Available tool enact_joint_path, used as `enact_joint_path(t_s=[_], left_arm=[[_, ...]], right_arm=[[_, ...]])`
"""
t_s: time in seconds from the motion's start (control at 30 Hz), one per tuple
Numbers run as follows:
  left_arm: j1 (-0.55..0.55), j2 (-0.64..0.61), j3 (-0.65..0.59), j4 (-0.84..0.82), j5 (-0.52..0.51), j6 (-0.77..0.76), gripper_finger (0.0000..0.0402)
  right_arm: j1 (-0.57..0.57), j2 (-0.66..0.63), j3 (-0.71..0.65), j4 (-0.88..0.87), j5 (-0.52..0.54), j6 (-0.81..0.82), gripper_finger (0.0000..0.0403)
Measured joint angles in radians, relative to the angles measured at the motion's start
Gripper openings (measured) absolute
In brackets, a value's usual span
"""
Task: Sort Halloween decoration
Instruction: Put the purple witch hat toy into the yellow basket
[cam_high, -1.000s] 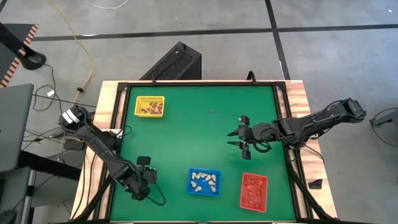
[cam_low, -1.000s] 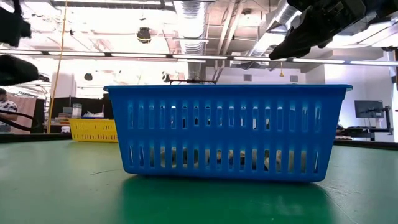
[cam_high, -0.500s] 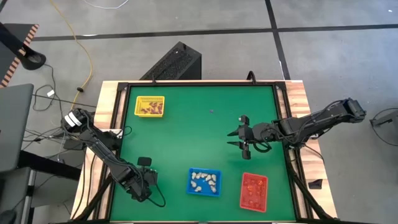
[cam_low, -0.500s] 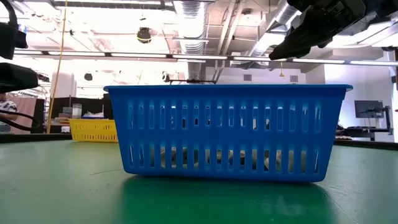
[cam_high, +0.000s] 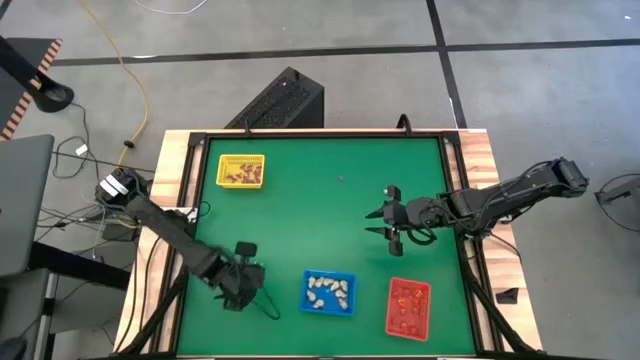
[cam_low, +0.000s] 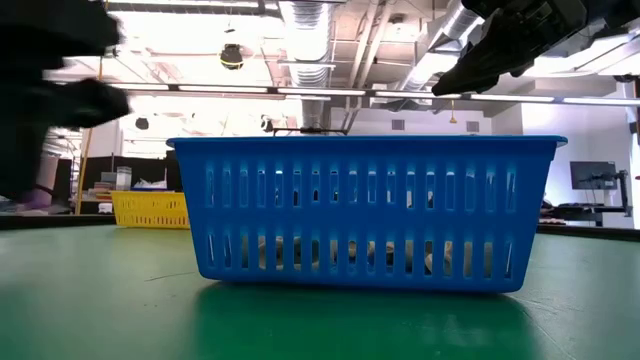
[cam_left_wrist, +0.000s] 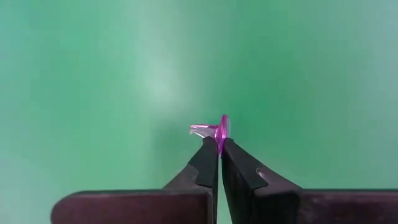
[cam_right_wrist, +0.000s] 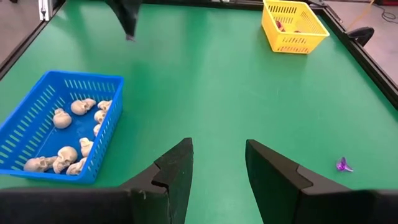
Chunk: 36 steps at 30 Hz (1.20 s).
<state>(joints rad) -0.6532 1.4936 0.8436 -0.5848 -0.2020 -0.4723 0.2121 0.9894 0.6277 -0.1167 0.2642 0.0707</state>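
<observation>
Since a second ago the left tool (cam_high: 243, 283) has slid toward the blue tray (cam_high: 329, 292), pinching a purple trinket (cam_left_wrist: 217, 127). Over the green counter (cam_high: 300, 220), the right tool (cam_right_wrist: 216, 163) hangs open.

A translucent purple trinket (cam_left_wrist: 214, 129) is pinched against plain green table felt (cam_left_wrist: 93, 74). At lower left of the right wrist view, cream skulls (cam_right_wrist: 68, 134) are held in a blue slatted tray (cam_right_wrist: 37, 118); a yellow tray (cam_right_wrist: 293, 25) is seen upper right. Orange-red pieces (cam_high: 407, 303) are kept in a red tray (cam_high: 408, 322).
</observation>
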Motion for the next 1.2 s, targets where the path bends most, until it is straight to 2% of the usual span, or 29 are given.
enact_joint_path(t_s=[0.1,0.23,0.37,0.5,0.57,0.73,0.8,0.97,1.2], left_arm=[[0.092,-0.022,0.0,0.053,-0.076,0.141,0.0],[0.238,-0.089,-0.067,0.157,-0.182,0.3,0.0],[0.394,-0.229,-0.194,0.329,-0.23,0.4,0.0],[0.539,-0.394,-0.297,0.51,-0.287,0.483,0.0],[0.611,-0.466,-0.325,0.535,-0.339,0.478,0.0],[0.793,-0.575,-0.352,0.449,-0.484,0.361,0.0],[0.861,-0.588,-0.363,0.418,-0.483,0.346,0.0],[1.019,-0.558,-0.403,0.412,-0.385,0.262,0.0],[1.129,-0.5,-0.442,0.455,-0.379,0.163,0.0009]], right_arm=[[-0.019,0.0,-0.006,0.057,0.0,-0.005,0.0177],[-0.079,0.023,-0.089,0.396,-0.011,-0.075,0.0177],[-0.188,0.099,-0.166,0.656,-0.156,-0.085,0.0177],[-0.304,0.192,-0.169,0.742,-0.259,-0.001,0.0177],[-0.347,0.24,-0.169,0.765,-0.283,0.046,0.0177],[-0.401,0.348,-0.169,0.816,-0.292,0.125,0.0177],[-0.408,0.376,-0.169,0.825,-0.293,0.132,0.0177],[-0.415,0.421,-0.131,0.84,-0.293,0.134,0.0177],[-0.449,0.44,-0.074,0.639,-0.272,0.195,0.0177]])
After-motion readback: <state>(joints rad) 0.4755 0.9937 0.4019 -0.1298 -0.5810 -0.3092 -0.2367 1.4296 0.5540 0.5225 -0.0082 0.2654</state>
